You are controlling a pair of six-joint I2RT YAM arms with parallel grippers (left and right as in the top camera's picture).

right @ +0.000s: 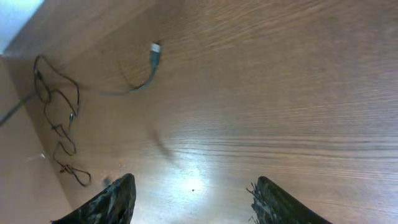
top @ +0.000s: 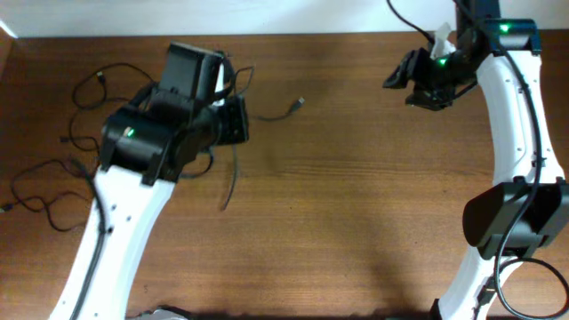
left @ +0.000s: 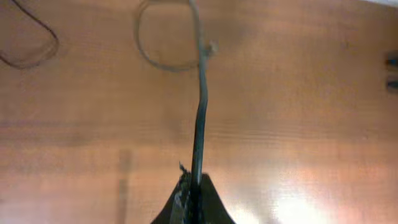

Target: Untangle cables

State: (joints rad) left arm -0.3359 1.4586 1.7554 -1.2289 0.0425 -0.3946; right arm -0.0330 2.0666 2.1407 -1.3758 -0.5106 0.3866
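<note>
While loose loops of the thin black cables (top: 40,197) sprawl over the left end of the wooden table (top: 356,222), the left gripper (top: 234,124) sits just right of them, toward the far side. In the left wrist view its fingers (left: 186,208) are pressed together on one cable strand (left: 200,106), which runs away from the tips to a loop on the wood. From overhead, a strand (top: 233,173) trails from this gripper toward the near edge. Farther right another strand ends in a small plug (top: 300,104), lying alone on bare wood. At the far right the right gripper (top: 398,76) hangs well apart from every cable, its fingers (right: 118,199) spread wide with nothing between them.
</note>
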